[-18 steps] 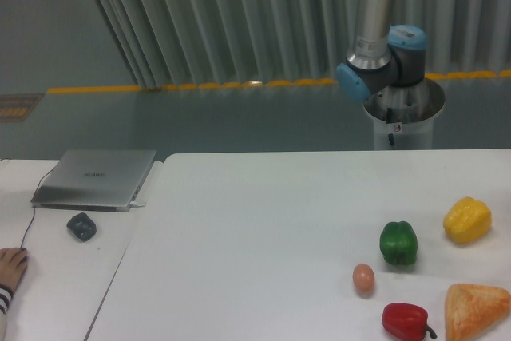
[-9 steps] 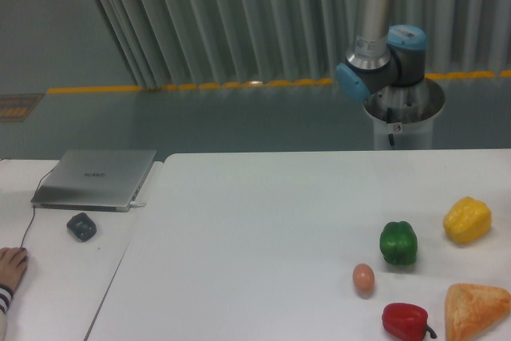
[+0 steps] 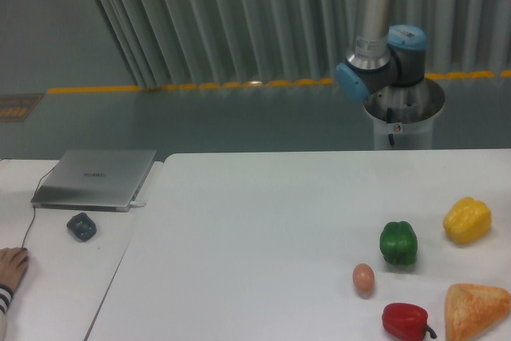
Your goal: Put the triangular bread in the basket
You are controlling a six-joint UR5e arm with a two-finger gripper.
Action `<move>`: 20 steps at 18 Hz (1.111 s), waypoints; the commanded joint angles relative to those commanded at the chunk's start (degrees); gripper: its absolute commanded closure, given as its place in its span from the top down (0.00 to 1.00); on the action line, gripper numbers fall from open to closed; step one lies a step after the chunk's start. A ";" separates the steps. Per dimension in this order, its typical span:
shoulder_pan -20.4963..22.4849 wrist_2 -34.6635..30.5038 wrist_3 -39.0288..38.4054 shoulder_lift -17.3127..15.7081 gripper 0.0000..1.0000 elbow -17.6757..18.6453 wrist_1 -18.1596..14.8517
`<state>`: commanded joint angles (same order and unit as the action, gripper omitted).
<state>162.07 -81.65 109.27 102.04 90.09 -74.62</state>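
White table (image 3: 263, 221) fronts a grey curtain wall; the triangular bread (image 3: 477, 311) lies at its near right corner, just beside the red pepper (image 3: 407, 321), with the egg (image 3: 363, 278), green pepper (image 3: 398, 243) and yellow pepper (image 3: 467, 220) nearby. Only the robot arm (image 3: 377, 33) base and lower joints are visible behind the table. Gripper is outside the view; its opening cannot be determined.

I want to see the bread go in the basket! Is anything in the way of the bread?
I can't tell. The triangular bread lies at the table's front right corner, with the red pepper close beside it. Nothing rests on top of it. But neither the basket nor the tool shows in this view, only the arm's base.
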 joint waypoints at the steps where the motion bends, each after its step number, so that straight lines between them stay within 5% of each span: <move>1: -0.17 0.18 -2.72 0.00 1.00 0.00 0.09; 10: -8.08 0.27 -22.15 2.72 1.00 -2.37 7.56; 20: -16.08 -7.19 -23.05 8.43 1.00 -4.83 10.10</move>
<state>146.00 -88.84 86.22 110.47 85.25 -64.52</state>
